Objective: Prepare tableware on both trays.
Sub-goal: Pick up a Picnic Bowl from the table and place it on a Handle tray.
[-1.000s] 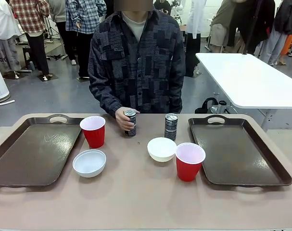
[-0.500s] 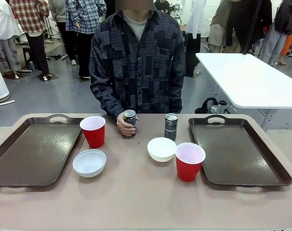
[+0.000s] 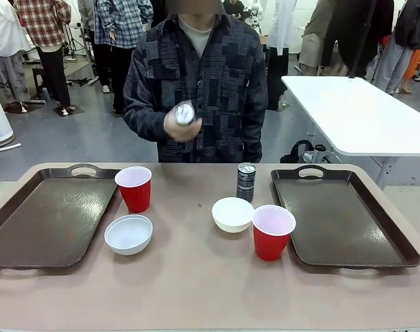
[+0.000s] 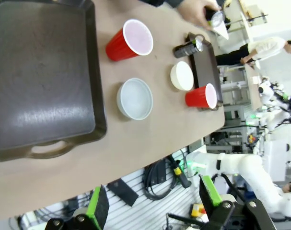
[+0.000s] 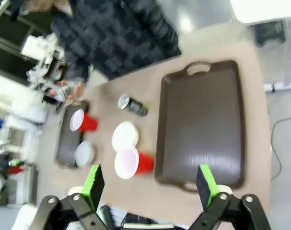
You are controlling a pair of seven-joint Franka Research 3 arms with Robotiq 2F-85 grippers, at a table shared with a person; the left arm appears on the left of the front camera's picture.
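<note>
Two dark brown trays lie at the left (image 3: 50, 221) and right (image 3: 341, 218) of the table, both bare. Between them stand two red cups (image 3: 134, 188) (image 3: 272, 232), two white bowls (image 3: 129, 234) (image 3: 232, 214) and one dark can (image 3: 245, 182). The person's hand holds a second can (image 3: 185, 114) up at chest height. My left gripper (image 4: 153, 203) hangs open high above the table's near edge, beside the left tray (image 4: 40, 81). High up on the near side of the right tray (image 5: 203, 124), my right gripper (image 5: 149, 187) is open with nothing between its fingers.
A person in a dark patterned shirt stands at the far edge of the table. A white table (image 3: 362, 111) stands behind at the right. Other people move about in the background.
The person's hand has lifted one can off the table, from beside the left red cup up to chest height. Cups, bowls and the other can have not moved.
</note>
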